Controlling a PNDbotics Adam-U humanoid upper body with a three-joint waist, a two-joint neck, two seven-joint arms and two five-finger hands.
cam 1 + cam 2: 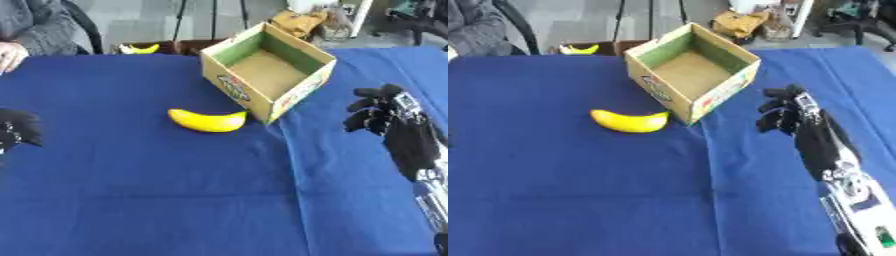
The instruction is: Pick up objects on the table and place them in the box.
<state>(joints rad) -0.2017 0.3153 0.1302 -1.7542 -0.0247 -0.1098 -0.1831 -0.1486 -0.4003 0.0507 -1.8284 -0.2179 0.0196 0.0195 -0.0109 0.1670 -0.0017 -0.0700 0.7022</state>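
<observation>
Banana flat on blue cloth, just beside box near corner. Box empty, open-topped. Right hand open, holding nothing, right of box. Left hand at left edge, fingers unclear. Best: approach banana from above, mid-body, clear of box wall.

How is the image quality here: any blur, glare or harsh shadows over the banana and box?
Left eye view: soft all over, the right hand fairly clear, the left hand a dark blur at the edge. Right eye view: even lighting, no glare on the blue cloth; the banana casts only a faint shadow, and the box interior is evenly lit.
</observation>
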